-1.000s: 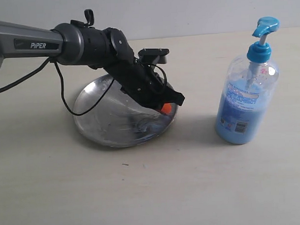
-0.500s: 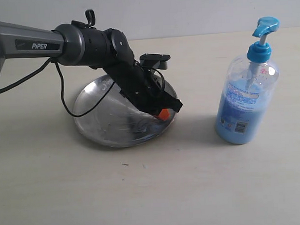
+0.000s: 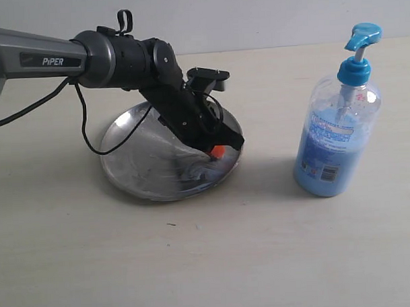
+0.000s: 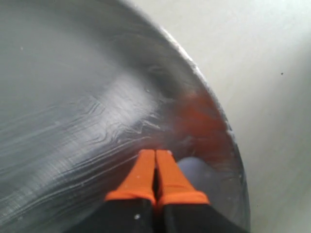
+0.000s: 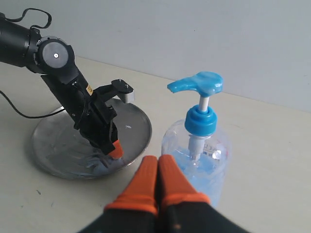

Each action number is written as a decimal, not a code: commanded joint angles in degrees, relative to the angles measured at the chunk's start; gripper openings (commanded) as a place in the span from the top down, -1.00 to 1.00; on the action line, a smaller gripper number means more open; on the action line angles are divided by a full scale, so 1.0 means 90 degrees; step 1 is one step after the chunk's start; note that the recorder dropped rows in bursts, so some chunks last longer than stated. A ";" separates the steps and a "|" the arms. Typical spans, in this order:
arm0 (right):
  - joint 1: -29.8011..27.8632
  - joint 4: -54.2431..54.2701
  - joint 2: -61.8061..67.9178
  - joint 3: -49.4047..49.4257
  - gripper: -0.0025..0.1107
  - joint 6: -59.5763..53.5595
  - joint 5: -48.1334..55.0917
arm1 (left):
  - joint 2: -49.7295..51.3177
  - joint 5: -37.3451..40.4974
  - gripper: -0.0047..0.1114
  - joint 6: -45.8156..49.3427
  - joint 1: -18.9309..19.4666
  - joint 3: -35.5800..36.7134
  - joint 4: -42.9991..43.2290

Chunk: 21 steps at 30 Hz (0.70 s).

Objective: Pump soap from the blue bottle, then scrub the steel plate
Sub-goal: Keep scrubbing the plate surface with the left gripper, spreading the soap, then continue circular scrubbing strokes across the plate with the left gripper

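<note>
- The pale worktop [image 3: 209, 261] carries everything, and a plain wall stands behind its far edge.
- The left arm [image 3: 53, 61], grey and black, reaches in from the worktop's left edge and slants down over the plate. A black cable [image 3: 90, 140] hangs in a loop beneath it.
- The steel plate [image 3: 131, 156] lies flat, left of the worktop's middle and nearer the far edge than the near one. Its surface is streaked with wet swirls.
- The blue bottle [image 3: 336, 135] stands upright toward the right edge, well apart from the plate, with its pump head raised. It is roughly half full.
- The left gripper [image 3: 217, 152] has its orange fingers [image 4: 141, 174] pressed tight together with nothing between them. The tips rest on the plate's surface just inside the rim on the side facing the bottle.
- The right gripper [image 5: 158, 160] is likewise closed and empty. It hangs in the air on the near side of the bottle, not touching it.
- The soap [image 4: 194, 167] shows as a pale blue blob on the plate beside the left fingertips, and more fills the bottle's lower half.
</note>
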 commanded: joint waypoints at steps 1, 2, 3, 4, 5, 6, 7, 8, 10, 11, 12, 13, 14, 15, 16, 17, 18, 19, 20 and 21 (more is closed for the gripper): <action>-0.0020 0.0019 -0.0024 0.0053 0.96 0.0006 -0.0089 | -0.0021 0.0272 0.92 -0.0059 -0.0040 -0.0005 0.0302; -0.0020 0.0019 -0.0024 0.0053 0.96 0.0006 -0.0089 | -0.0021 0.0348 0.92 -0.0059 -0.0040 -0.0005 0.0350; -0.0020 0.0019 -0.0024 0.0053 0.96 0.0006 -0.0089 | -0.0021 0.0404 0.92 -0.0059 -0.0040 -0.0005 0.0425; -0.0020 0.0019 -0.0024 0.0053 0.96 0.0006 -0.0089 | -0.0021 0.0479 0.92 -0.0059 -0.0040 -0.0005 0.0503; -0.0020 0.0019 -0.0024 0.0053 0.96 0.0006 -0.0089 | -0.0021 0.0563 0.92 -0.0059 -0.0040 -0.0005 0.0589; -0.0020 0.0019 -0.0024 0.0053 0.96 0.0006 -0.0089 | -0.0021 0.0623 0.92 -0.0059 -0.0040 -0.0005 0.0654; -0.0020 0.0019 -0.0024 0.0053 0.96 0.0006 -0.0089 | -0.0021 0.0712 0.92 -0.0059 -0.0040 -0.0005 0.0721; -0.0020 0.0019 -0.0024 0.0053 0.96 0.0006 -0.0089 | -0.0021 0.0784 0.92 -0.0059 -0.0040 -0.0005 0.0789; -0.0020 0.0019 -0.0024 0.0053 0.96 0.0006 -0.0089 | -0.0021 0.0932 0.92 -0.0059 -0.0040 -0.0005 0.0893; -0.0020 0.0019 -0.0024 0.0053 0.96 0.0006 -0.0089 | -0.0021 0.1016 0.92 -0.0059 -0.0040 -0.0005 0.0941; -0.0020 0.0019 -0.0024 0.0053 0.96 0.0006 -0.0089 | -0.0021 0.1083 0.92 -0.0059 -0.0040 -0.0005 0.0970; -0.0020 0.0019 -0.0024 0.0053 0.96 0.0006 -0.0089 | -0.0021 0.1133 0.92 -0.0059 -0.0040 -0.0005 0.1005; -0.0020 0.0019 -0.0024 0.0053 0.96 0.0006 -0.0089 | -0.0021 0.1196 0.92 -0.0059 -0.0040 -0.0005 0.1017; -0.0020 0.0019 -0.0024 0.0053 0.96 0.0006 -0.0089 | -0.0021 0.1250 0.92 -0.0047 -0.0028 -0.0005 0.1031; -0.0020 0.0019 -0.0024 0.0053 0.96 0.0006 -0.0089 | -0.0021 0.1317 0.92 -0.0047 -0.0028 -0.0005 0.1031; -0.0020 0.0019 -0.0024 0.0053 0.96 0.0006 -0.0089 | -0.0021 0.1388 0.92 -0.0047 -0.0028 -0.0005 0.1031; -0.0020 0.0019 -0.0024 0.0053 0.96 0.0006 -0.0089 | -0.0032 0.1451 0.92 -0.0047 -0.0028 -0.0005 0.1031; -0.0020 0.0019 -0.0024 0.0053 0.96 0.0006 -0.0089 | -0.0033 0.1502 0.92 -0.0036 -0.0028 -0.0005 0.1031; -0.0020 0.0019 -0.0024 0.0053 0.96 0.0006 -0.0089 | -0.0033 0.1567 0.92 -0.0036 -0.0028 -0.0005 0.1010; -0.0020 0.0019 -0.0024 0.0053 0.96 0.0006 -0.0089 | -0.0042 0.1610 0.92 -0.0036 -0.0028 -0.0005 0.0958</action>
